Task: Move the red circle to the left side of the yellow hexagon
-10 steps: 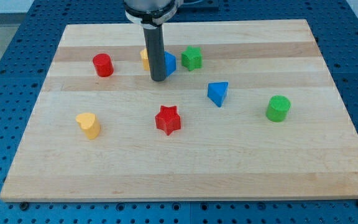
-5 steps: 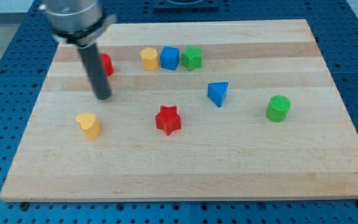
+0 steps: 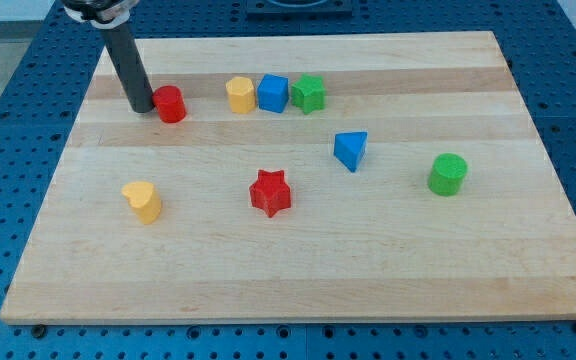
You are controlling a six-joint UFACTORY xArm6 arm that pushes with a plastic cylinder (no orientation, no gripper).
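Observation:
The red circle [image 3: 171, 104] stands near the board's upper left. The yellow hexagon [image 3: 239, 95] stands to its right, with a gap between them, at the left end of a row with a blue cube [image 3: 273, 93] and a green star [image 3: 309, 93]. My tip [image 3: 141, 107] rests on the board just left of the red circle, touching or nearly touching its left side. The rod rises from there toward the view's top left.
A yellow heart [image 3: 143, 201] lies at the lower left, a red star [image 3: 270, 192] in the middle, a blue triangle [image 3: 351, 150] right of centre and a green cylinder [image 3: 448, 174] at the right. The wooden board [image 3: 298, 280] lies on a blue perforated table.
My tip has swept from beside the yellow hexagon and blue cube across to the left, passing below the red circle, and now stands at the red circle's left side. The red circle has shifted slightly to the right; the other blocks have not visibly moved.

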